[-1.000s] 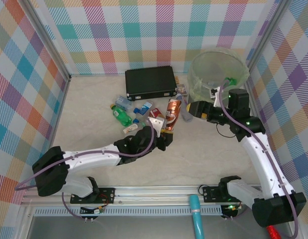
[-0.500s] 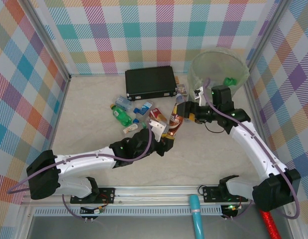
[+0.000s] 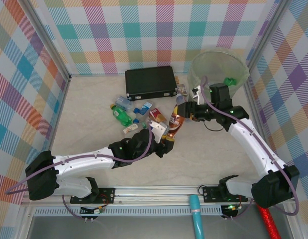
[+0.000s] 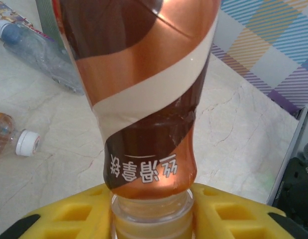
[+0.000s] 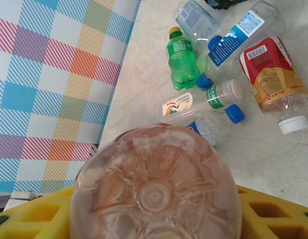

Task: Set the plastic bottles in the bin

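Note:
A brown-and-copper plastic bottle (image 3: pixel 174 121) hangs tilted above the table between both arms. Its neck and cap sit between my left gripper's (image 3: pixel 166 138) yellow fingers (image 4: pixel 228 219); I cannot make out whether they still press it. My right gripper (image 3: pixel 186 110) is closing on the bottle's base (image 5: pixel 156 184), which bulges between its pads. Several more bottles lie on the table to the left, among them a green one (image 3: pixel 121 115) and a red-labelled one (image 5: pixel 273 74). The pale-green bin (image 3: pixel 193 74) stands at the back right, behind the right gripper, with a green bottle (image 3: pixel 229 80) inside.
A flat black case (image 3: pixel 150 82) lies at the back, left of the bin. A clear bottle (image 4: pixel 39 50) and a white-capped one (image 4: pixel 9 137) lie on the marble top beyond the left gripper. Checked walls close in the table on three sides.
My right gripper came left from beside the bin to the brown bottle's base and began closing on it. The left arm kept holding the bottle up by its neck.

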You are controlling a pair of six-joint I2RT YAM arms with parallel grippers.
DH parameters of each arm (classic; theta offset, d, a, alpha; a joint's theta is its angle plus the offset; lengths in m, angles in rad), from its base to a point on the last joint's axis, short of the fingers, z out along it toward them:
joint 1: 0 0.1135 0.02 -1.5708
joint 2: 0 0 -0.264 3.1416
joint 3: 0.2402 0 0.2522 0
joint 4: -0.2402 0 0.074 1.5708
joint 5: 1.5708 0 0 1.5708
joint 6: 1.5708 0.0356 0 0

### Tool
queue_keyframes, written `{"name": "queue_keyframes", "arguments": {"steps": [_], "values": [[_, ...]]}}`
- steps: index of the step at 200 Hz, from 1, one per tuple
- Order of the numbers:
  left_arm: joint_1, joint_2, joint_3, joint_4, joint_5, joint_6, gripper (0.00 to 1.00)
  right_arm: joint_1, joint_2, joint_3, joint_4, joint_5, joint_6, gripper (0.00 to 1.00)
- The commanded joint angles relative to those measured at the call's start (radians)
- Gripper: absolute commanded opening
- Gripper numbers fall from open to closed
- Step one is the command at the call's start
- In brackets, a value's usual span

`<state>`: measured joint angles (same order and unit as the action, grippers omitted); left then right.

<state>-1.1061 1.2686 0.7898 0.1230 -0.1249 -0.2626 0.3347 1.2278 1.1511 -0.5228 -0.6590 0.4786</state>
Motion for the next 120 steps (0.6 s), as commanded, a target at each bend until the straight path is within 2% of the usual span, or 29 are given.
{"name": "queue_keyframes", "arguments": {"steps": [1, 15, 21, 45, 88, 120], "values": [[-0.012, -0.007, 0.031, -0.045, -0.028, 0.018, 0.63, 0.004, -0.039, 0.049, -0.009, 0.022, -0.015, 0.57], [-0.012, -0.017, 0.037, -0.061, -0.061, 0.011, 0.91, 0.004, -0.044, 0.074, -0.026, 0.066, -0.022, 0.56], [-0.012, -0.026, 0.038, -0.069, -0.079, 0.008, 1.0, 0.004, -0.047, 0.092, -0.04, 0.087, -0.029, 0.56], [-0.012, -0.075, 0.038, -0.106, -0.155, 0.002, 1.0, 0.003, -0.036, 0.192, -0.102, 0.175, -0.065, 0.56], [-0.011, -0.206, -0.001, -0.147, -0.356, -0.028, 1.0, 0.0, 0.008, 0.4, -0.19, 0.365, -0.121, 0.54], [-0.011, -0.292, -0.031, -0.188, -0.413, -0.048, 0.99, -0.025, 0.057, 0.553, -0.216, 0.494, -0.161, 0.54]]}}
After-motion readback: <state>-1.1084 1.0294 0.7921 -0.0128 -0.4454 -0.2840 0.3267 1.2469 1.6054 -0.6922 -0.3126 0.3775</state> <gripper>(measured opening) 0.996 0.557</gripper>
